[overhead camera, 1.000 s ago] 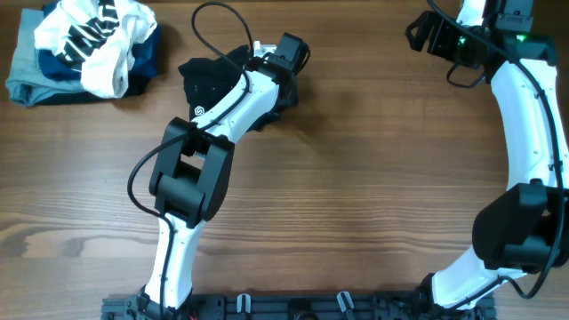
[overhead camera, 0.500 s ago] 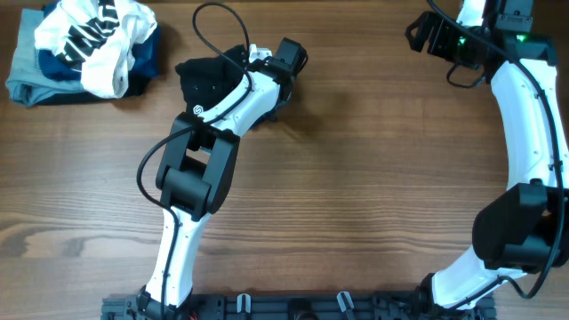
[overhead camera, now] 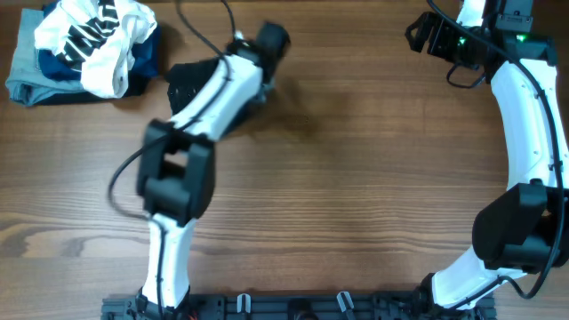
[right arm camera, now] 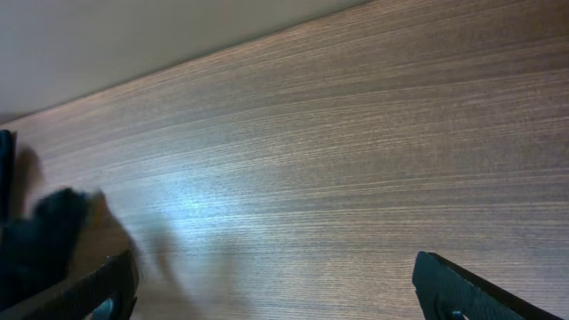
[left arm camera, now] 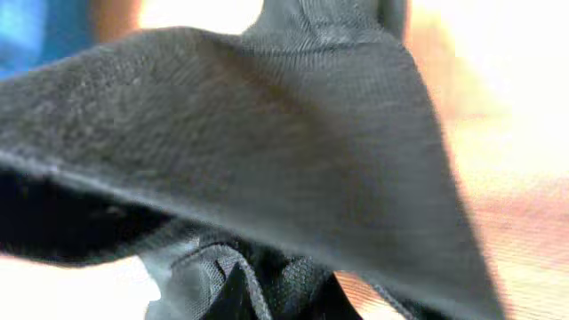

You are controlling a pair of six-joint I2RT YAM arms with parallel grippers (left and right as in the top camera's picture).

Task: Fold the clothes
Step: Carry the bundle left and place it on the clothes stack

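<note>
Table: brown wood-grain top (overhead camera: 356, 187), both arms reaching over it
Left gripper (overhead camera: 252, 64): left of centre, toward the back of the table, blurred from above; black fabric covers its fingers in the wrist view, so I cannot tell whether it grips
Black T-shirt (overhead camera: 188, 82): bunched on the wood, partly under the left arm's wrist; in the left wrist view a fold of it (left arm camera: 267, 133) hangs close across the lens, with bright wood showing past its edge
Right gripper (right arm camera: 280, 289): fingers spread wide with nothing between them, over bare wood at the far right corner, well apart from the shirt
White garment (overhead camera: 93, 36): crumpled, with black lettering, lying on top of the folded garments
Folded garments (overhead camera: 36, 80): navy and light blue, at the far left corner, just beside the shirt
</note>
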